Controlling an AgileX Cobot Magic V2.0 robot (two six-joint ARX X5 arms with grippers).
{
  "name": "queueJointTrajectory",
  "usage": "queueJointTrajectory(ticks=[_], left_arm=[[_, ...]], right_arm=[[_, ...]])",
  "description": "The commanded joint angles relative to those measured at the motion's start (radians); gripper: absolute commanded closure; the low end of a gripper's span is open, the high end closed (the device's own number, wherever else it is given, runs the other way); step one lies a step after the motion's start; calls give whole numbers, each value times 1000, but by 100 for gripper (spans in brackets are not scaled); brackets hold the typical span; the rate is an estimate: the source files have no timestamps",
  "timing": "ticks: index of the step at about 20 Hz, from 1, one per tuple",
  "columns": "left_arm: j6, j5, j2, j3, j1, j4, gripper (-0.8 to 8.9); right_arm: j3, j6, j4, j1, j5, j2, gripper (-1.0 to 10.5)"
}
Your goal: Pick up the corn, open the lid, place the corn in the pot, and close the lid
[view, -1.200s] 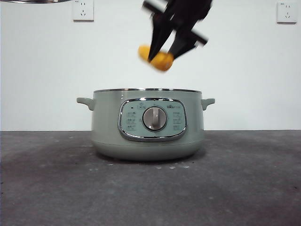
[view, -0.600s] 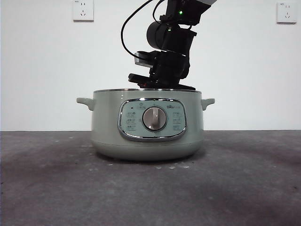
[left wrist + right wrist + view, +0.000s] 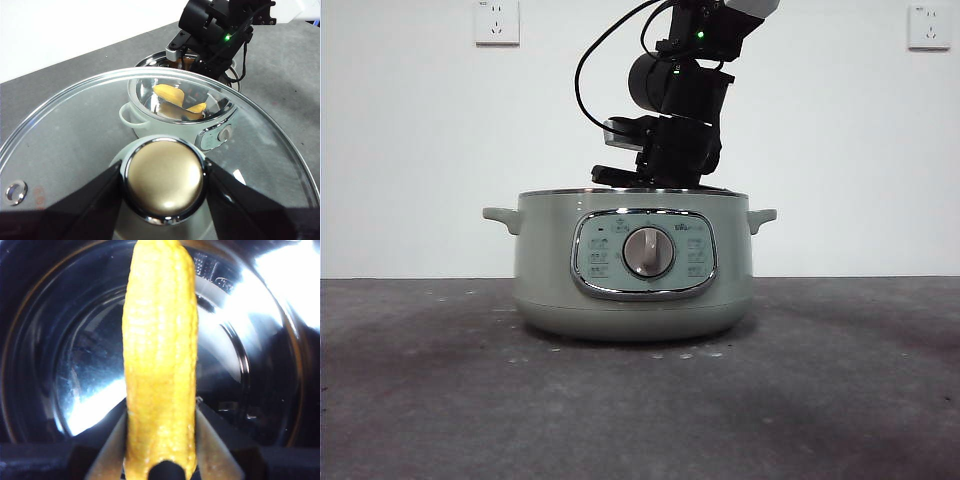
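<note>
Right wrist view gives me what I need: the right gripper is clenched on the corn, one jaw on each side of the cob's lower part, and the cob's long axis runs straight out along the jaws toward the shiny steel floor of the pot. So the corn sits in line with the claw, pointing into the bowl, with the inner wall all round it. I cannot tell whether its far tip touches the bottom

From the front view, that arm reaches down from above with its gripper dipped behind the pot's rim, a little right of the dial, so the jaws and the corn are hidden there

My left gripper is well apart from the pot, grasping the lid by its knob, jaws pressed to both sides; through the glass I see the pot and the other arm over it

I judge the coming move is simply to release: the cob is already over the bowl's middle, and the right arm is the one in place
</note>
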Motion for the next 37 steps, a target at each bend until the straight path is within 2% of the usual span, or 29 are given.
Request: queueJointTrajectory(ticks=[1, 7, 14, 15, 17, 22, 25, 28, 33, 37], left_arm=[[0, 8, -12, 7, 3, 53, 821], [0, 8, -12, 7, 3, 53, 821], [2, 8, -2, 7, 3, 72, 821], [1, 8, 6, 7, 3, 82, 821], [1, 15, 29, 7, 3, 118, 821], [2, 42, 114, 8, 1, 153, 821], [5, 55, 182, 8, -2, 230, 821], [2, 119, 251, 8, -21, 323, 821], [-4, 119, 424, 19, -93, 470, 821], [-8, 113, 590, 85, -148, 555, 821]], right_arm=[[-1, 2, 5, 10, 0, 27, 557], [79, 8, -25, 11, -8, 26, 532], [483, 23, -379, 11, -7, 26, 537], [522, 39, -380, 11, -9, 20, 538], [550, 76, -380, 11, -39, -28, 541], [536, 79, -381, 40, -49, -195, 541], [457, 73, -381, 71, -48, -340, 541], [290, 56, -381, 104, -48, -525, 541], [-148, 59, -381, 130, 5, -905, 541], [-512, 113, -381, 130, 48, -1196, 541]])
